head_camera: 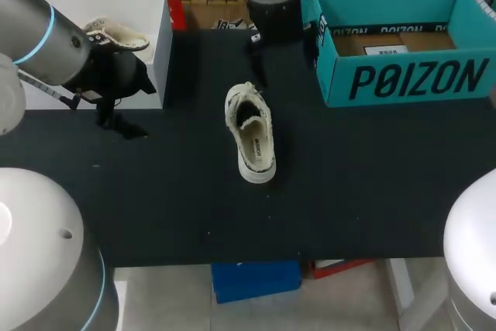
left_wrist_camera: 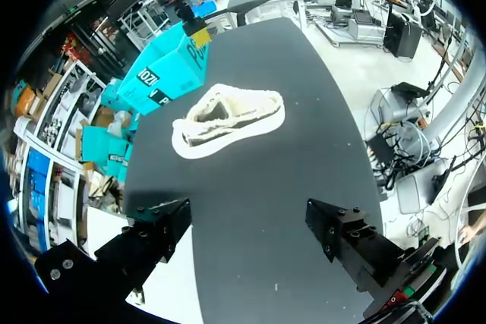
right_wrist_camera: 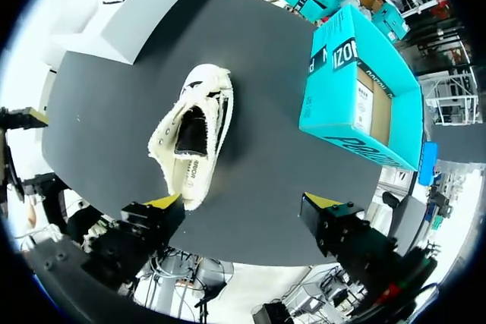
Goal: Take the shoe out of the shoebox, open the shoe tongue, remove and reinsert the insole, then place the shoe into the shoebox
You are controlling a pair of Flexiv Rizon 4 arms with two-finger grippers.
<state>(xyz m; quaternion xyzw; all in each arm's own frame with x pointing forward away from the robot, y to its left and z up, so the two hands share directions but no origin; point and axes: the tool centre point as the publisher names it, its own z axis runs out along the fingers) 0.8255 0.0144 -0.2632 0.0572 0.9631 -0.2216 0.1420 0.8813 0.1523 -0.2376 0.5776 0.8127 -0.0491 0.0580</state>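
So the shoe (head_camera: 250,133) is already out and sitting on its sole in the middle of the table (head_camera: 372,184), well apart from the teal shoebox (head_camera: 411,79) over at the far right. Its long axis is running near-to-far, heel pointing back at the robot, toe tipping a bit left. Both grippers are hanging spread wide with nothing in them. The right gripper (right_wrist_camera: 243,202) is looking pretty much down the shoe's length, heel end closest, the mouth of the shoe facing up at it. The left gripper (left_wrist_camera: 249,221) is sitting way off by the white box (head_camera: 164,44) and seeing the shoe broadside. I'm guessing the right arm is getting the tongue and insole job, since it's looking nearer and better lined up with the opening.
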